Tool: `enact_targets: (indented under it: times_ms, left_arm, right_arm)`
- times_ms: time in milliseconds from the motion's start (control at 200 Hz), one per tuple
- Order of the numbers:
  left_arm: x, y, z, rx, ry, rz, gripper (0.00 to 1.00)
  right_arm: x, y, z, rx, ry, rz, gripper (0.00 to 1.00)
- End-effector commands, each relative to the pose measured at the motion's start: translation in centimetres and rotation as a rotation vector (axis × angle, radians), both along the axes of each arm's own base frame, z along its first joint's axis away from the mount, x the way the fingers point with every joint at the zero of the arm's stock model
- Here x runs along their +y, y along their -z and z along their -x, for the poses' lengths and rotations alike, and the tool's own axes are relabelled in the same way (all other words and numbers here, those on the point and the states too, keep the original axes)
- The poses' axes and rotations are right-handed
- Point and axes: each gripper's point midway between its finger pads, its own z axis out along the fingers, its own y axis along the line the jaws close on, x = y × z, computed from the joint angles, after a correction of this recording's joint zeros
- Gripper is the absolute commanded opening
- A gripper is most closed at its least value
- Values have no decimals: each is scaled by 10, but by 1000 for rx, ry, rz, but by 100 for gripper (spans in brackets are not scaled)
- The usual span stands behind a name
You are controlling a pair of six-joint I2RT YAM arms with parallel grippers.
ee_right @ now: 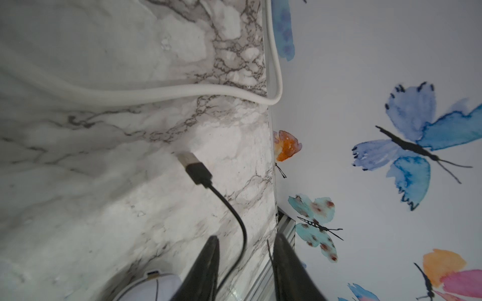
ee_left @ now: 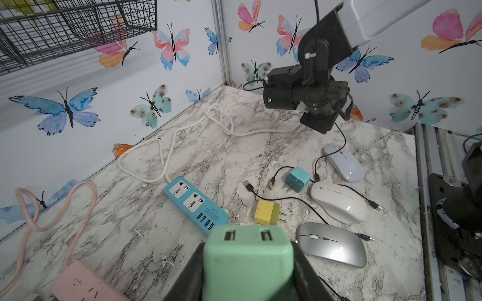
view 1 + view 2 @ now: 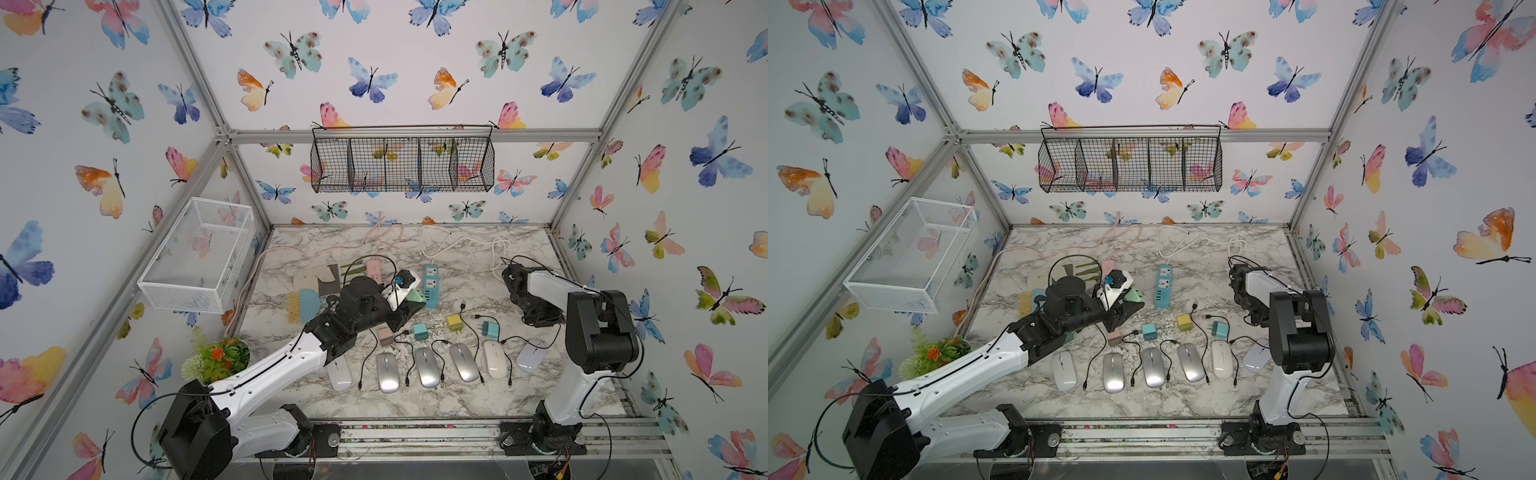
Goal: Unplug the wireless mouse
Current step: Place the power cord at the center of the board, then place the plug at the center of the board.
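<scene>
Several wireless mice lie in a row near the table's front. The rightmost, a pale lilac mouse [image 3: 530, 353] [image 1: 151, 286], is just below my right gripper [image 1: 246, 237] [image 3: 542, 320]. That gripper is open, and a loose black cable [image 1: 234, 216] runs between its fingers without being pinched. The cable's USB plug [image 1: 194, 168] lies free on the marble. The port on the lilac mouse's front shows with no plug in it. My left gripper [image 2: 247, 245] [image 3: 409, 307] is shut on a mint green charger [image 2: 247, 260] and holds it beside a blue power strip [image 3: 397, 289].
A blue power strip [image 3: 431, 286] and a pink strip [image 2: 83, 286] lie mid-table. Small teal [image 3: 419, 331], yellow [image 3: 454, 322] and teal-blue [image 3: 490, 329] chargers sit among black cables behind the mice. A white cord [image 1: 156, 91] runs along the back right. A plant [image 3: 218, 357] stands front left.
</scene>
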Motion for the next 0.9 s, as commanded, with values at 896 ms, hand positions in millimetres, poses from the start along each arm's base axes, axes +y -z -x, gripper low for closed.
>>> enact_targets:
  times_ms: [896]
  left_arm:
    - [-17,-11,9,-218,184,-147,0]
  right_arm:
    - [332,-218,0,-642,-1002,-1809,64]
